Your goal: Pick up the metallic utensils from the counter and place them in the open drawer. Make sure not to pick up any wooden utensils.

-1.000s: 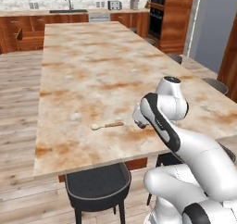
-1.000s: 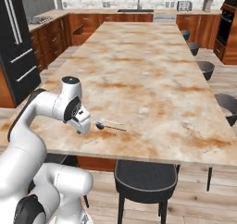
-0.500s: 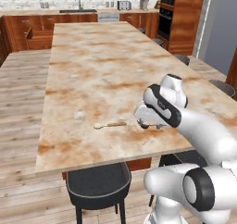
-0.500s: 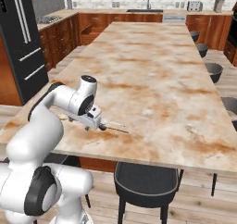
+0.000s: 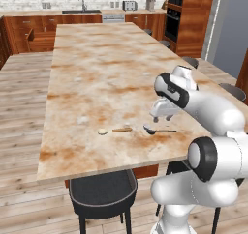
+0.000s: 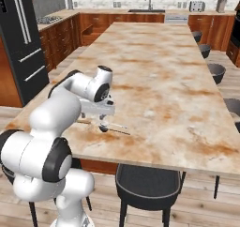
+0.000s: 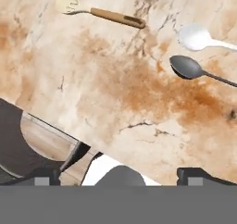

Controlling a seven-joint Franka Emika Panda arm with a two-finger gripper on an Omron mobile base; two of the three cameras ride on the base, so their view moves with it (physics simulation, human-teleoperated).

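Observation:
On the beige marbled counter (image 5: 97, 68) near its front edge lies the slim dark-grey metal spoon (image 5: 157, 130) (image 6: 112, 129) (image 7: 187, 66). To its left lies the tan wooden spoon (image 5: 115, 130) (image 7: 111, 15) with a paler bowl. My gripper (image 5: 162, 116) (image 6: 102, 114) (image 7: 122, 174) hovers just above the counter, close beside the grey spoon. Its jaws are open with nothing held between them. The knife is out of view; the open drawer is in the far-left cabinets.
A white spoon-shaped thing (image 7: 199, 37) lies right beside the grey spoon. A dark stool (image 5: 101, 194) (image 6: 147, 184) stands under the counter's front edge. More stools (image 6: 215, 71) line the right side. The sink wall (image 5: 82, 8) is far behind.
Both base views have shifted, so the base has moved. The hand has lifted slightly by the spoons. The grey and wooden spoons lie where they were.

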